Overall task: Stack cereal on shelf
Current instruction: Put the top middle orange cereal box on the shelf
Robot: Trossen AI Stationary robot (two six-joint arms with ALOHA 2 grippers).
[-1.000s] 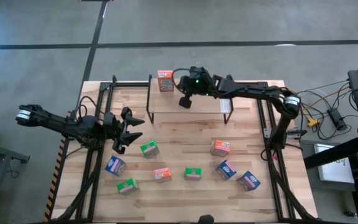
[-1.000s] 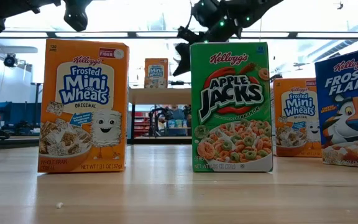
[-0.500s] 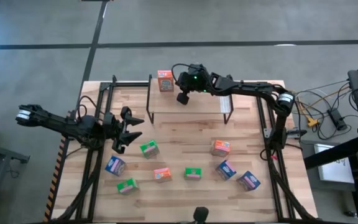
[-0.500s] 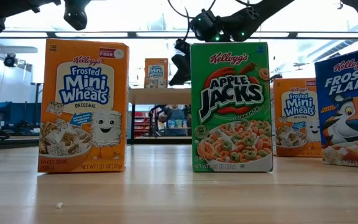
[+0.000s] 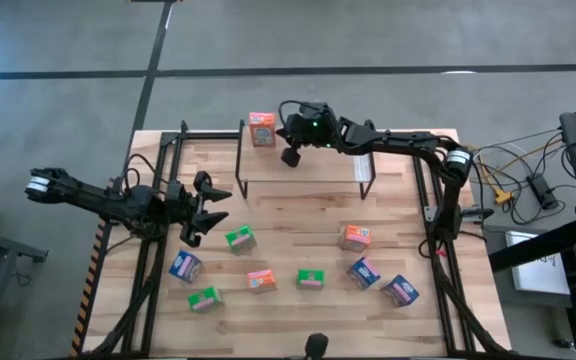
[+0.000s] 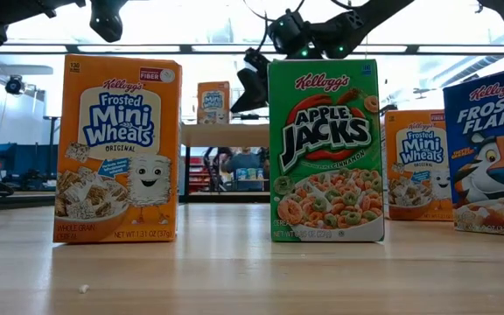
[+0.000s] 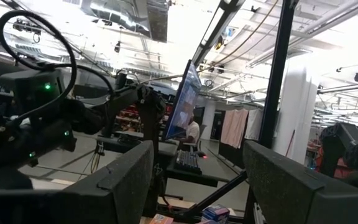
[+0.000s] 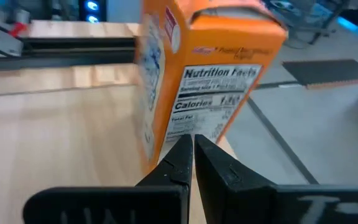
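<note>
An orange cereal box [image 5: 261, 130] stands upright on the far left end of the shelf [image 6: 226, 134]; it also shows in the low view [image 6: 214, 101]. My right gripper [image 5: 279, 129] is shut, right beside that box on its right side. My left gripper [image 5: 203, 205] is open and empty, above the table's left part. Eight more cereal boxes stand on the tabletop, among them a green one [image 5: 239, 239], an orange one [image 5: 356, 237] and a blue one [image 5: 400, 290]. My right gripper touches the orange box's narrow side panel with the nutrition print [image 8: 199, 121], low on the panel, with its shut fingertips [image 8: 185, 149]. The fingers come from the table's right side, slanting down. The box stands on its bottom on the shelf plank.
The shelf's black frame [image 5: 366, 178] stands across the table's far middle. Black rails [image 5: 148, 260] run along the table's left and right sides. Close to the low camera stand an orange box [image 6: 117, 149], a green box [image 6: 326, 149] and a blue box [image 6: 494, 157].
My right gripper has moved toward the table's left edge along the shelf, fingers shut. The orange box on the shelf has slid a little toward the left with it and stays upright. My left arm has kept still.
</note>
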